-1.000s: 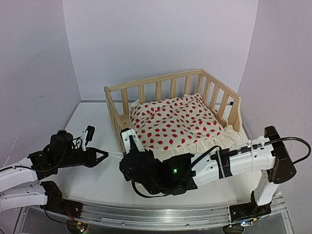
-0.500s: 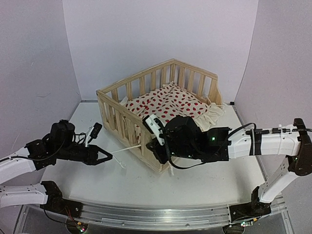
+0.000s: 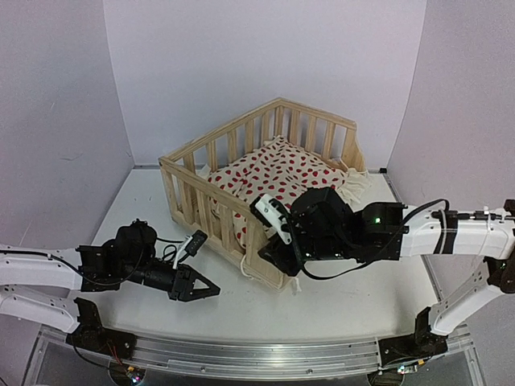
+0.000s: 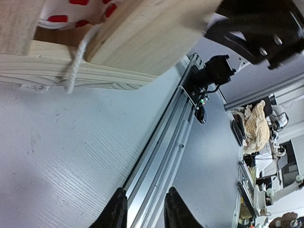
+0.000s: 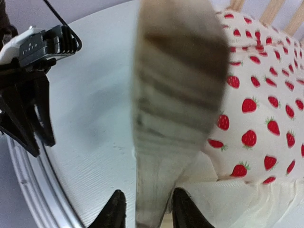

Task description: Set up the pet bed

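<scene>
At worktop [image 3: 366, 299] centre, reaching toward 12 o'clock: pine pet bed [image 3: 189, 197], likely light and stiff, soft strawberry-print cushion [image 3: 282, 170] inside; best taken by the 6 o'clock corner post [image 5: 175, 95], never by cloth. Astride that post, right pincer [image 5: 145, 211] spread, barely clear; at 8 o'clock, left pincer [image 3: 201, 289] spread, empty. Smooth white surface, probably slippery underfoot; walls [image 3: 265, 56] close on three sides.
</scene>
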{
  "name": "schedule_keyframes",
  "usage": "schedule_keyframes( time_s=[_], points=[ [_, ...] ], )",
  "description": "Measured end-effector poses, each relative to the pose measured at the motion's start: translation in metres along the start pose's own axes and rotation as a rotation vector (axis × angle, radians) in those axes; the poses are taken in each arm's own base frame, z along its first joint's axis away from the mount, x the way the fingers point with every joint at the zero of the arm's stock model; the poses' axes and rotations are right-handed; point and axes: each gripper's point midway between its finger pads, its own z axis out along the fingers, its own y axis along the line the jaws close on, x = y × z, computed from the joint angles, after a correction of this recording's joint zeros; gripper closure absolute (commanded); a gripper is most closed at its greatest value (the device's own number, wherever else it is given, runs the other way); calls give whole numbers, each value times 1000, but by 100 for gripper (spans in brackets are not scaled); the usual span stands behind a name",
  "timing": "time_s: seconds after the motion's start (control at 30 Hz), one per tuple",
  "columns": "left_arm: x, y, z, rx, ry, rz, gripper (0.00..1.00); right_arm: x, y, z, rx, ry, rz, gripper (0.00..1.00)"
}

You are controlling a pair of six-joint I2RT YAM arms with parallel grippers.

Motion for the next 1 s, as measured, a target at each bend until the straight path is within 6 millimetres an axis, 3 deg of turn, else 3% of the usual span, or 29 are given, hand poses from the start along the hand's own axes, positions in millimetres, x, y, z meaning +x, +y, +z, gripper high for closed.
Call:
schedule_keyframes(
  time_s=[0.13,0.23,0.37,0.43,0.5,0.63,0.73,0.87,1.0],
  points=[
    [-11,12,0,-74,-76,7,53,9,9,-25,-9,85,64,30],
    [-11,13,0,-107,-129,62,47,29,7,-59,-14,115,136,15],
    [-8,14,-1,-110,-218,145,41,65,-18,-100,31,93,219,12],
    [-3,20,1,-118,-256,186,40,86,-30,-103,74,100,233,13],
    [2,27,5,-132,-273,222,40,110,-40,-94,113,122,226,15],
    [11,45,25,-179,-261,299,40,160,-46,-53,145,193,178,19],
    [16,59,41,-207,-253,341,41,185,-49,-31,148,212,150,26],
    [25,79,56,-242,-242,357,41,190,-49,-12,133,159,137,26],
    [18,83,72,-234,-279,364,40,173,-42,5,96,48,122,26]
  ],
)
